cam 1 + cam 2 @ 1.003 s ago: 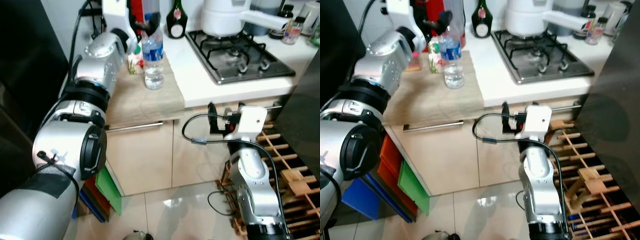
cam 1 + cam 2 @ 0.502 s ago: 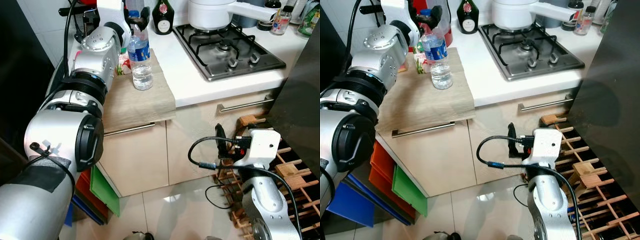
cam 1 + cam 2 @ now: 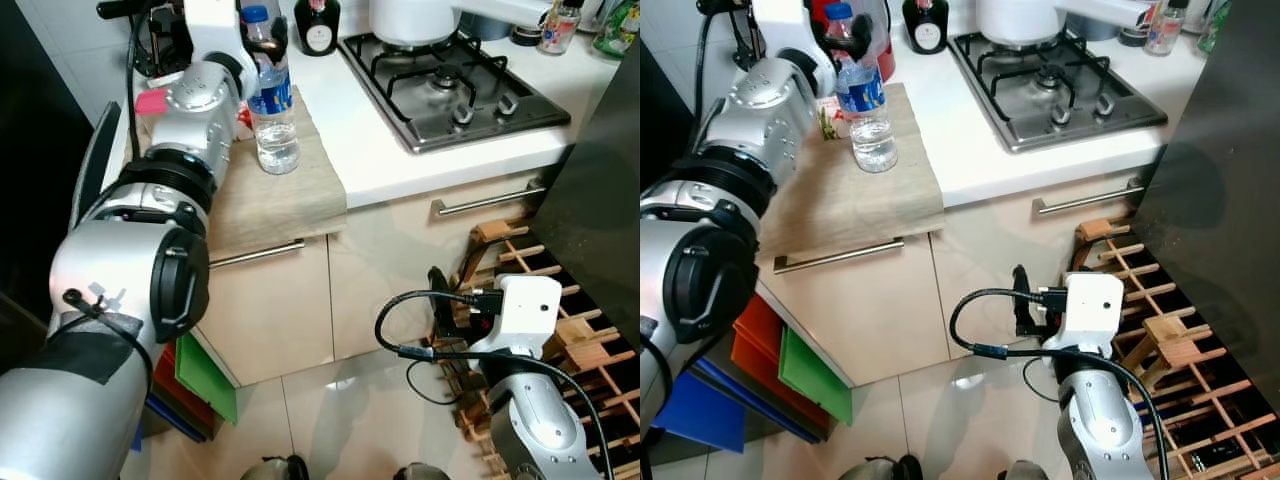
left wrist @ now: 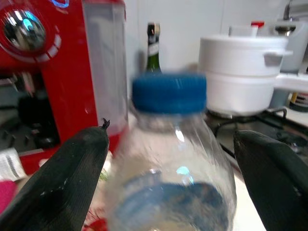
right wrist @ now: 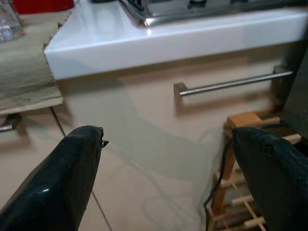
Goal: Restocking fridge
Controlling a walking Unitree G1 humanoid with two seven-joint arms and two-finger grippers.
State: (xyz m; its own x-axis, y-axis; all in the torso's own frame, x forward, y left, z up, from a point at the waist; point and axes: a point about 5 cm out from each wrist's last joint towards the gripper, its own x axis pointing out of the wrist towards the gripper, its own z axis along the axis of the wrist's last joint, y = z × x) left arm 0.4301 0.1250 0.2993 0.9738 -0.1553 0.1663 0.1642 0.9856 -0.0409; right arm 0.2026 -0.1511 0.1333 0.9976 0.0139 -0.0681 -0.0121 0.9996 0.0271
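Seeing left tool [image 4: 171, 192] spread apart, fingers flanking the water bottle [image 3: 271, 105] neck, not clamped; bottle upright on wooden bench [image 3: 270, 200]. Right tool [image 5: 171, 180] apart, low by cabinet drawer [image 5: 231, 84].

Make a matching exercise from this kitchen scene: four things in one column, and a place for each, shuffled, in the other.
Things
1. water bottle
2. white pot
3. wooden rack
4. right gripper

Places
A. on the gas hob
B. on the floor, at the robot's right
C. low, in front of the cabinet doors
D. on the wood-grain counter, between the left gripper's open fingers

Pairs: 1-D, 2-A, 3-B, 4-C
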